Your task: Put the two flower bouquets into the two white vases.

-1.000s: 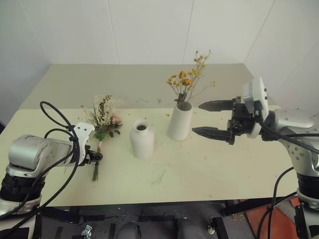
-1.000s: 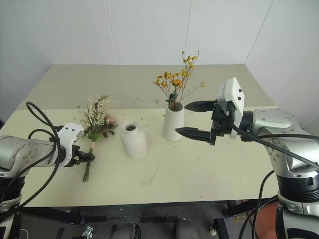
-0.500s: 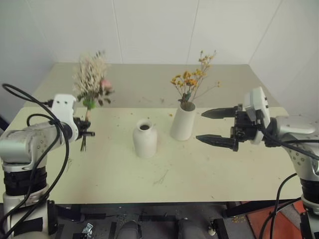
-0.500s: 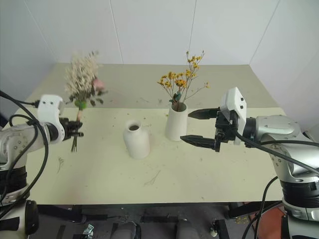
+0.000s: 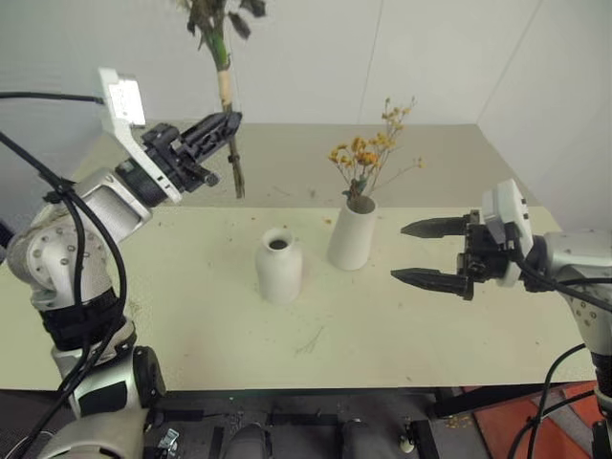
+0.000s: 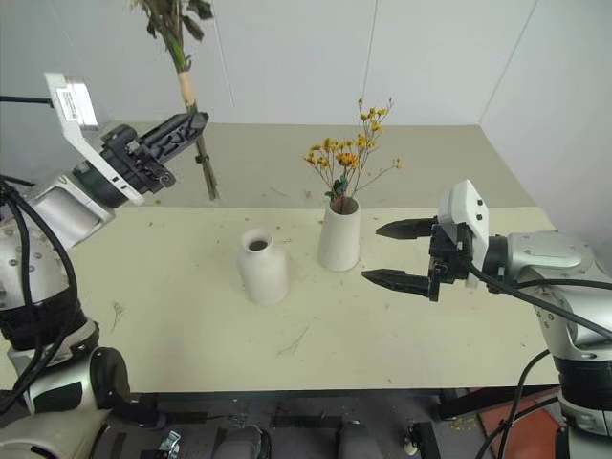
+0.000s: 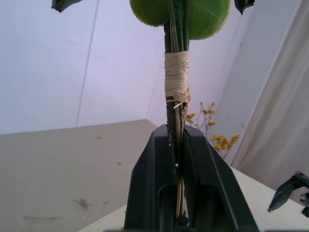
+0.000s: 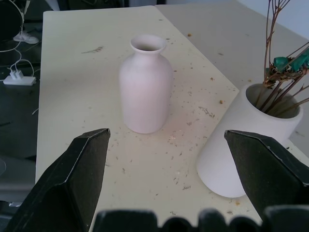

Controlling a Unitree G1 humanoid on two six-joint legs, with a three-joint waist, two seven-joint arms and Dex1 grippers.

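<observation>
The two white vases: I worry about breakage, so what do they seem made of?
The rounded narrow-necked white vase looks like matte ceramic: smooth, opaque, no gloss. The taller tapered wide-mouthed white vase has the same dull chalky finish and a thick rim, so probably ceramic too, though coated plastic cannot be ruled out.

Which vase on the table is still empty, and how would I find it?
Look at the pale table and find the two white vases near its middle. The tall vase holds yellow flowers. The empty vase stands beside it, nearer the left gripper: short and rounded like a bottle, with a narrow neck and a dark open mouth.
</observation>
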